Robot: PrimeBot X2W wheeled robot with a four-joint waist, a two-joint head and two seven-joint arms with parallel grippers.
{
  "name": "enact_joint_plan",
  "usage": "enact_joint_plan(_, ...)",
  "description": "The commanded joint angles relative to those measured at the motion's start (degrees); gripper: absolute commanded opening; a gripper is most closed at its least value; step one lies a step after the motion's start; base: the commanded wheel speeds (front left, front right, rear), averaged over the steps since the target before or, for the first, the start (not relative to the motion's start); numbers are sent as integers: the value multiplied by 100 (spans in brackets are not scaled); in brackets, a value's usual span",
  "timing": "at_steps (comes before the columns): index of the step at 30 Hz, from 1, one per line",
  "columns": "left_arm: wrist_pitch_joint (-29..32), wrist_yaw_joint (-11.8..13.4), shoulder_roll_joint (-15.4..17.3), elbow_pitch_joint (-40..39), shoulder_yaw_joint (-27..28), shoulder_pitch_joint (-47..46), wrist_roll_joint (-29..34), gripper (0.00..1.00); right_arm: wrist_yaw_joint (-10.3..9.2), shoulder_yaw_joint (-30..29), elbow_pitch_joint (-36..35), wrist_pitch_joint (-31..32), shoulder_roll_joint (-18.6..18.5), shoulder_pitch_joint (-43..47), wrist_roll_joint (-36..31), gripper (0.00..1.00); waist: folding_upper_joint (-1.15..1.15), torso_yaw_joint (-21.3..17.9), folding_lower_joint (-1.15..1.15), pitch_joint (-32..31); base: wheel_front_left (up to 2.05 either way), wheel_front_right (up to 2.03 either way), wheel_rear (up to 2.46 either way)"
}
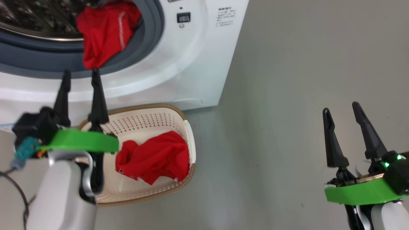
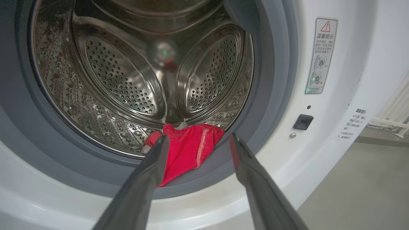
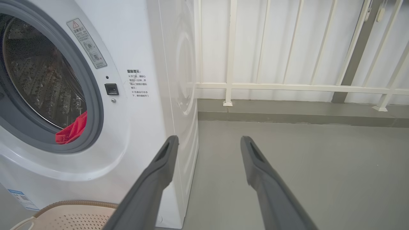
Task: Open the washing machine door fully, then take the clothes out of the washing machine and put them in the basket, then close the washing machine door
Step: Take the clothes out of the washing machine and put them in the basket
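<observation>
The white washing machine (image 1: 198, 64) stands with its mouth uncovered; the washing machine door is out of view. A red garment (image 1: 105, 32) of the clothes hangs from the steel drum over the grey gasket (image 1: 150, 38). It is the red garment (image 2: 187, 150) in the left wrist view and the red garment (image 3: 72, 132) in the right wrist view. Another red garment (image 1: 153, 158) lies in the cream basket (image 1: 191, 140) on the floor before the machine. My left gripper (image 1: 80, 75) is open, fingertips just below the hanging garment, nothing between them. My right gripper (image 1: 341, 109) is open and empty over bare floor.
Grey floor (image 1: 287, 95) spreads to the right of the machine and basket. In the right wrist view a white railing (image 3: 287, 86) on a low kerb runs behind the machine. A black latch socket (image 2: 303, 122) sits right of the drum mouth.
</observation>
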Motion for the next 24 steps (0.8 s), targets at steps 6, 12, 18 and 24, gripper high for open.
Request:
enact_joint_plan(6,5,-35,341,347,213,-800,64,100,28,143,-146,-35,-71,-300,131,100,0,-164,0,425,0,0,0)
enact_joint_plan(12,214,-20,524,887,276,-1461,13,100,28,231,-74,-35,-71,-431,136,100,0,-232,0,691,0,0,0)
enact_joint_plan(18,343,-97,688,1263,342,-1984,-84,100,28,253,-19,-35,-71,-536,165,100,0,-272,0,892,0,0,0)
enact_joint_plan(24,542,-358,878,1866,351,-2571,-235,100,28,324,66,-35,-71,-646,148,100,0,-338,0,1043,0,0,0)
